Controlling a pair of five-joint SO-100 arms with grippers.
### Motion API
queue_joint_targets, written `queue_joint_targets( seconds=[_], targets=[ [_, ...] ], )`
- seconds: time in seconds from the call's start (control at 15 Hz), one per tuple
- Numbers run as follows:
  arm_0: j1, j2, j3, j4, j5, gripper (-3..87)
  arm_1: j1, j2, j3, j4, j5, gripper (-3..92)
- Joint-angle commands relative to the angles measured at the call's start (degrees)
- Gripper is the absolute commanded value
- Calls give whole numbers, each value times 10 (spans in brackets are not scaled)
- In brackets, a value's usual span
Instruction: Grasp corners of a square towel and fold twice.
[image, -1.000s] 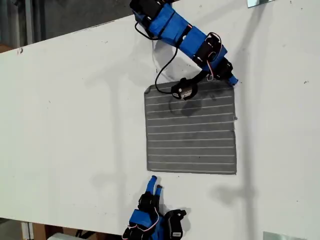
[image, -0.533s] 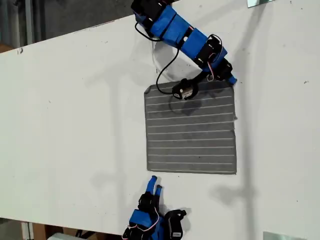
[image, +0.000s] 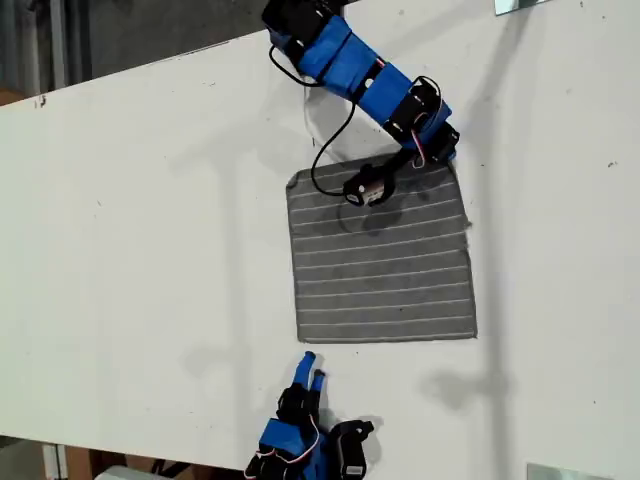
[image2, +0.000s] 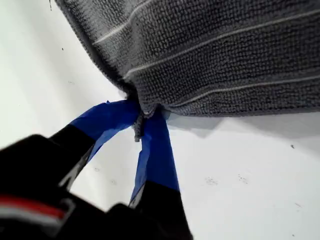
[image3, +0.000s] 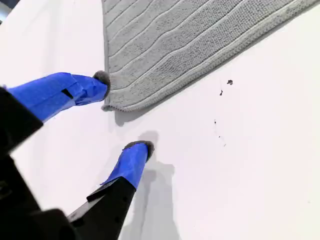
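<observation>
1. Exterior view: a grey towel (image: 382, 255) with thin pale stripes lies almost flat on a white worktop (image: 150, 220), nearer the exterior view's right than its left, with bare worktop on every side.
2. My first claw (image: 450, 152) sits at the towel's corner (image: 452, 166) toward the exterior view's top right, at the end of a blue arm that reaches in from the worktop's top edge in that view.
3. First wrist view: the two blue fingers of my first claw (image2: 145, 120) are pressed together on that corner (image2: 141, 111), with a small tuft of grey fabric pinched between their tips. The cloth around the pinch is raised off the worktop and casts a shadow beneath it.
4. My second claw (image: 309, 367) rests near the worktop's bottom edge in the exterior view, just short of the towel's corner (image: 302, 336) at that view's lower left.
5. Second wrist view: my second claw (image3: 122, 111) is spread apart and holds nothing. One fingertip (image3: 100, 82) is just short of the towel's corner (image3: 111, 104); the other (image3: 136, 152) is on bare worktop.
</observation>
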Motion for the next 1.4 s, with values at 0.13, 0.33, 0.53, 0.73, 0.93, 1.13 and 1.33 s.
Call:
queue_joint_targets(
  seconds=[0.13,0.33,0.53,0.73,0.93,1.13,1.33],
  targets=[
    [82,5,-44,-27,-53,226,22,3,-27,14,-19,-1],
    [85,-4,-100,-11,-48,217,40,3,-53,47,-39,-1],
    [75,-153,-234,-4,-11,219,50,4,-54,53,-48,-1],
    [127,-327,-284,-99,-34,217,50,4,-55,53,-48,-1],
    [206,-563,-383,-170,-87,215,50,4,-60,57,-51,-1],
    [232,-691,-432,-220,-98,219,62,-2,-83,69,-71,-1],
    [281,-816,-490,-265,-137,218,66,-10,-88,66,-77,-1]
  ],
)
